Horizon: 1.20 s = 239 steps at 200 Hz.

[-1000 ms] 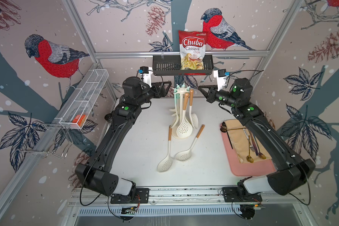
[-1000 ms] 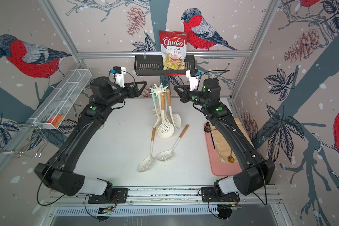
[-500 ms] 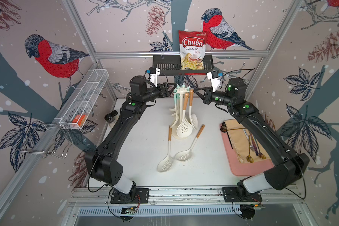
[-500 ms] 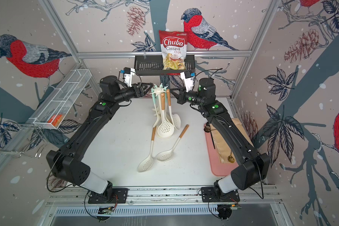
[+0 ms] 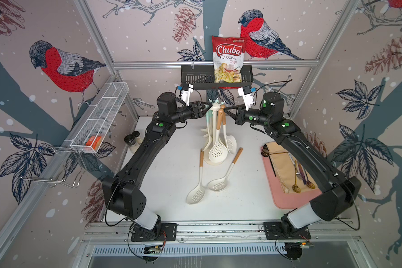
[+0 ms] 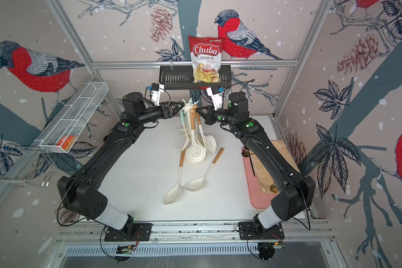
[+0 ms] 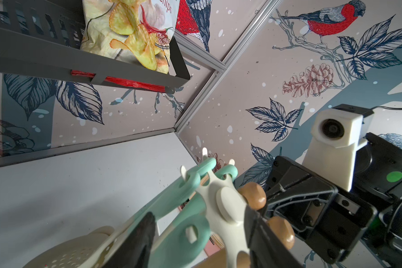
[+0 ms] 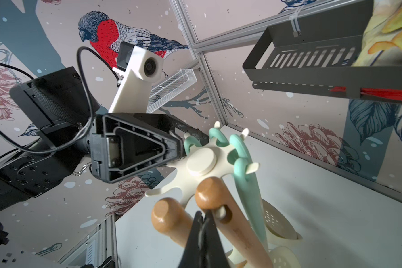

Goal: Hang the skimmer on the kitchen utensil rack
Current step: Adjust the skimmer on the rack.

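Note:
The cream-white kitchen utensil rack (image 5: pixel 215 107) stands mid-table, with mint-handled and wood-handled utensils hanging from its star top (image 7: pixel 225 204). A wood-handled skimmer (image 5: pixel 216 152) hangs there, a hook peg through its handle hole (image 8: pixel 221 212). Two more skimmers (image 5: pixel 196 192) (image 5: pixel 219 183) lie flat in front of the base. My left gripper (image 7: pixel 199 212) is open, one finger on each side of the star top and a mint handle loop. My right gripper (image 8: pixel 204 214) is shut and empty, its tips touching that wooden handle end at the hook.
A black slotted wall basket (image 5: pixel 195 77) holding a chips bag (image 5: pixel 228 60) hangs just above and behind both grippers. A white mesh shelf (image 5: pixel 102 116) lines the left wall. Dark-capped shakers (image 5: pixel 131 139) stand at the table's left edge, a pink tray (image 5: pixel 279 199) with cutlery at the right.
Both arms have reached in from either side until their grippers meet the rack's top. The left jaws have narrowed a little. The right stayed shut.

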Each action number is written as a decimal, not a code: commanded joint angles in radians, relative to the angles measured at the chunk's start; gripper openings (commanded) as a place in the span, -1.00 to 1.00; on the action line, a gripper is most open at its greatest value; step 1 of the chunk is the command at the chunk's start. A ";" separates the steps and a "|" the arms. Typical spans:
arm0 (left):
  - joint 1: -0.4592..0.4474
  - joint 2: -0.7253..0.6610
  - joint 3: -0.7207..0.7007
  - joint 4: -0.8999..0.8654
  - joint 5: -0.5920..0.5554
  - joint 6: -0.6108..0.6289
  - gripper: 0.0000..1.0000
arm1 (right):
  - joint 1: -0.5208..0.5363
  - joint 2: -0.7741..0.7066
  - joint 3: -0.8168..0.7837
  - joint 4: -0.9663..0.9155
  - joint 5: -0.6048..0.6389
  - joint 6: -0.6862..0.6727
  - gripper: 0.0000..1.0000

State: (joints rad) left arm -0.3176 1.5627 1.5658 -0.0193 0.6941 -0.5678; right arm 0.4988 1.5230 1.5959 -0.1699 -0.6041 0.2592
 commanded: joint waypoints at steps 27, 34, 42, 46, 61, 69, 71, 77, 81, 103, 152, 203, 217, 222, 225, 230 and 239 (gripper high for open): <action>0.009 -0.036 -0.004 0.054 -0.045 0.026 0.82 | -0.001 -0.133 -0.083 0.043 0.155 -0.015 -0.37; 0.009 -0.039 -0.001 0.055 -0.047 0.026 0.83 | 0.009 -0.146 -0.087 0.039 0.160 -0.020 -0.38; 0.009 -0.039 0.001 0.058 -0.044 0.025 0.83 | 0.029 -0.157 -0.090 0.029 0.176 -0.031 -0.44; 0.010 -0.039 0.002 0.057 -0.042 0.026 0.83 | 0.039 -0.160 -0.090 0.022 0.186 -0.038 -0.47; 0.009 -0.034 0.003 0.060 -0.027 0.020 0.77 | 0.072 -0.159 -0.080 -0.005 0.210 -0.058 -0.58; 0.008 -0.029 -0.002 0.065 -0.018 0.015 0.75 | 0.079 -0.155 -0.079 -0.011 0.212 -0.058 -0.63; 0.009 -0.028 -0.002 0.064 -0.016 0.014 0.74 | 0.081 -0.153 -0.079 -0.012 0.212 -0.058 -0.64; 0.009 -0.024 -0.005 0.065 -0.012 0.012 0.72 | 0.084 -0.151 -0.080 -0.012 0.209 -0.056 -0.69; 0.009 -0.023 -0.007 0.066 -0.010 0.012 0.70 | 0.085 -0.149 -0.080 -0.011 0.208 -0.055 -0.71; 0.009 -0.033 -0.033 0.085 -0.010 0.001 0.63 | 0.099 -0.144 -0.076 -0.012 0.207 -0.057 -0.74; 0.009 -0.035 -0.035 0.079 -0.012 0.004 0.61 | 0.128 -0.153 -0.083 -0.011 0.206 -0.077 -0.67; 0.009 -0.030 -0.033 0.087 -0.010 0.000 0.61 | 0.136 -0.167 -0.099 -0.025 0.262 -0.096 -0.20; 0.006 -0.029 -0.032 0.087 -0.007 0.000 0.60 | 0.138 -0.156 -0.093 -0.033 0.266 -0.099 -0.27; 0.008 -0.029 -0.033 0.089 -0.006 -0.001 0.60 | 0.138 -0.151 -0.090 -0.035 0.271 -0.098 -0.31; 0.008 -0.029 -0.032 0.089 -0.005 -0.001 0.60 | 0.137 -0.149 -0.090 -0.036 0.272 -0.098 -0.33; 0.007 -0.029 -0.033 0.089 -0.006 -0.001 0.60 | 0.138 -0.146 -0.088 -0.038 0.273 -0.098 -0.37; 0.007 -0.029 -0.033 0.089 -0.006 0.000 0.60 | 0.138 -0.141 -0.086 -0.037 0.276 -0.099 -0.39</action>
State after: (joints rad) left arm -0.3115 1.5352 1.5314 0.0158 0.6632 -0.5682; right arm 0.6342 1.3712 1.4979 -0.2031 -0.3489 0.1783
